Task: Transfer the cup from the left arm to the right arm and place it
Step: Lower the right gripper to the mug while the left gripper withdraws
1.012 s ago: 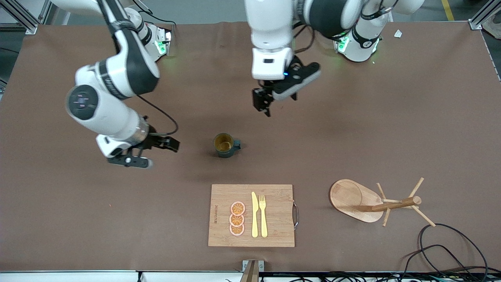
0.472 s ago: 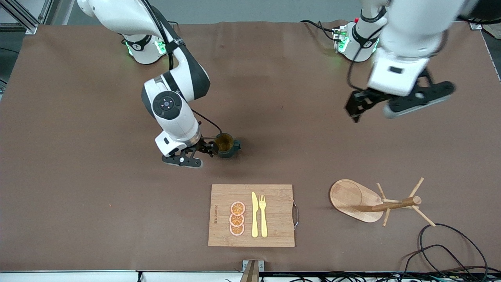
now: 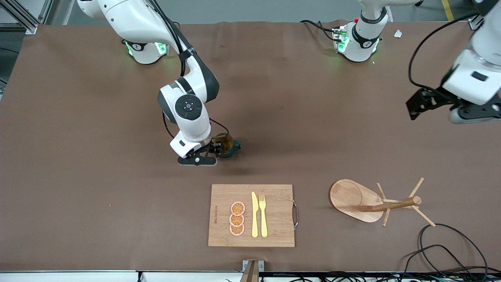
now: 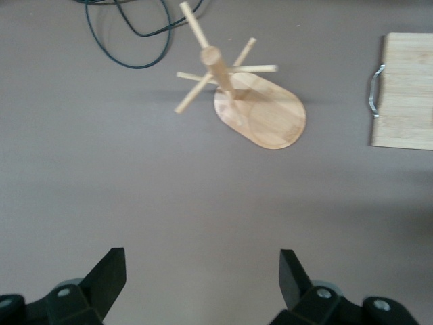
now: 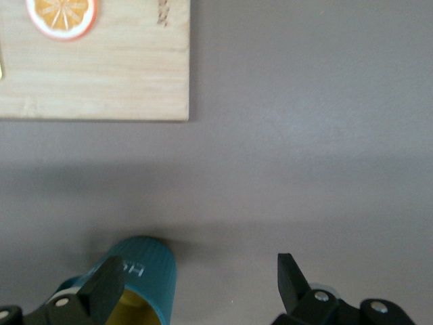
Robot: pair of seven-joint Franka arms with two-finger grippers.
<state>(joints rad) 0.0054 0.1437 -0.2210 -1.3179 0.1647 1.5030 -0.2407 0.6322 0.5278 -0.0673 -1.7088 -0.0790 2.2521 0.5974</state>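
Standing upright on the brown table (image 3: 78,196) near its middle, the cup (image 3: 231,145) is a small dark teal ribbed mug with a yellowish-tan inside, its loop handle pointing toward the left arm's end of the table. The right arm reaches down from its base to the cup, and the right gripper (image 3: 214,149) sits at the cup's rim with its fingers spread wide apart. In the right wrist view the cup (image 5: 145,284) lies against one of the two black fingers (image 5: 101,288), while the other finger stands well clear over bare table, so the cup is not clamped. Whether that finger actually touches the cup cannot be told. The left gripper (image 3: 417,105) hangs in the air over the table toward the left arm's end, well apart from the cup, with its fingers (image 4: 108,274) spread wide and nothing between them. A wooden cutting board (image 3: 274,231) lies nearer to the front camera than the cup, carrying three orange slices (image 3: 237,218), a yellow knife (image 3: 254,215) and a yellow fork (image 3: 263,215). Beside the board, toward the left arm's end, stands a wooden peg rack (image 3: 372,201) on an oval base, with a black cable (image 3: 450,243) looped near it.
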